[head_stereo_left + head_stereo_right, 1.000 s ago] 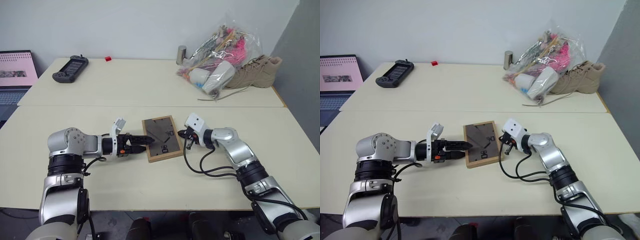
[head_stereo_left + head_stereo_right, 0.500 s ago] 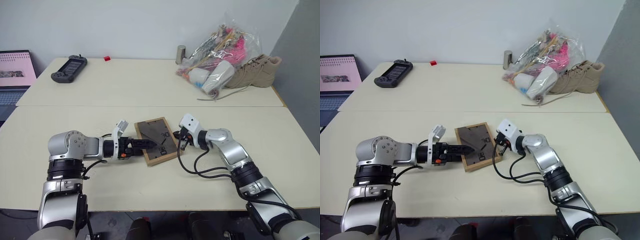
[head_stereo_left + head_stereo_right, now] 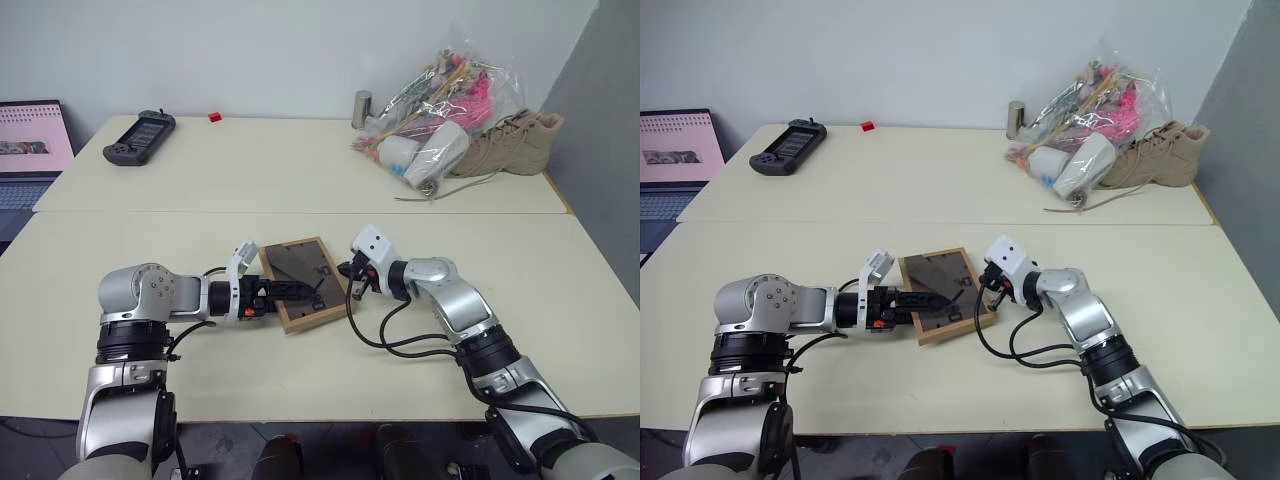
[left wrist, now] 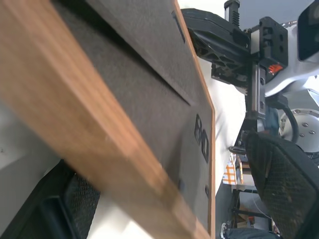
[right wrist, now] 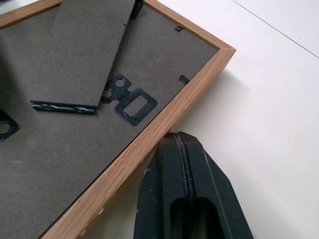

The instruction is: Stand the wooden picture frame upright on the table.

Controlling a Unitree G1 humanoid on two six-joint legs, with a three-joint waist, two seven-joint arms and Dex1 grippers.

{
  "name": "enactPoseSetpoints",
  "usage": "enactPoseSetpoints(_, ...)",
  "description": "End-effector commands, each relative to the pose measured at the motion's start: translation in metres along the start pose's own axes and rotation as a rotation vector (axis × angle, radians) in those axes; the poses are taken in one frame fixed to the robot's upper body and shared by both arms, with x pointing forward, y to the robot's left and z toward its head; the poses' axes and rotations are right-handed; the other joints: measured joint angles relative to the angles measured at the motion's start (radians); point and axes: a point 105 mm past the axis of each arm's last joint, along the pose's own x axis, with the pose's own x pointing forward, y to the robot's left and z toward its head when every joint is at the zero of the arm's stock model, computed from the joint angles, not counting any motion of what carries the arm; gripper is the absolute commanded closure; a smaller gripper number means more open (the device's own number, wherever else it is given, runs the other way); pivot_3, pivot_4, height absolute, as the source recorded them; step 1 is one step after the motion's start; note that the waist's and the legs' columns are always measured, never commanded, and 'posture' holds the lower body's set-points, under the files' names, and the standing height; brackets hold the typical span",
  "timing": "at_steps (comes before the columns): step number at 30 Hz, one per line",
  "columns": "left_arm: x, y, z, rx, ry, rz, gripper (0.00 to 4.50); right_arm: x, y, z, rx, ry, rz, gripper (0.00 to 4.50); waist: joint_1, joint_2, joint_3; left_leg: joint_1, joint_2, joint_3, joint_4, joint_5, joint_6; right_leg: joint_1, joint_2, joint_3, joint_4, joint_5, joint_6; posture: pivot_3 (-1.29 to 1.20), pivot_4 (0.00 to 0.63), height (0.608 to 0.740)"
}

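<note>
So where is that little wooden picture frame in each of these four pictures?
Left eye view: wooden picture frame lies back-up at table centre, between the two hands.
Right eye view: same spot, slightly left of centre.
Left wrist view: its wood edge and dark back run diagonally.
Right wrist view: its corner sits above the shut fingers.
Shared landmark: the frame's fold-out stand.

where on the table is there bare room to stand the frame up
Bare: the near half right of the right gripper, and the far half between the controller and the bag. Crowded: around the frame, flanked by both grippers, left.
</note>
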Motion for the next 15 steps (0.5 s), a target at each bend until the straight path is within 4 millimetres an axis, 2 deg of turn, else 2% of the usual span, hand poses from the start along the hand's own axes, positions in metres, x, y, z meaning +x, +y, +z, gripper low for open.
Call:
enactPoseSetpoints(1, 0.002, -0.008, 0.007, 0.022, -0.029, -0.037, 0.03, -0.001, 0.006, 0.016, -0.001, -0.061, 0.02, 4.5, 0.0, 0.0, 0.0, 0.0, 0.0, 0.0, 0.0, 0.0, 0.0, 0.0, 0.0, 0.0, 0.0, 0.0, 0.0, 0.0, 0.15, 0.74)
enactPoseSetpoints(10, -0.012, -0.009, 0.017, 0.032, -0.092, -0.035, 0.03, -0.012, -0.001, -0.018, 0.021, 0.028, -0.01, 4.5, -0.001, 0.0, 0.0, 0.0, 0.0, 0.0, 0.0, 0.0, 0.0, 0.0, 0.0, 0.0, -0.001, 0.0, 0.0, 0.0, 0.15, 0.74)
enactPoseSetpoints(15, -0.015, -0.008, 0.016, 0.032, -0.099, -0.026, 0.03, -0.016, -0.002, -0.028, 0.028, 0.05, -0.02, 4.5, -0.001, 0.0, 0.0, 0.0, 0.0, 0.0, 0.0, 0.0, 0.0, 0.0, 0.0, 0.0, -0.001, 0.0, 0.0, 0.0, 0.15, 0.74)
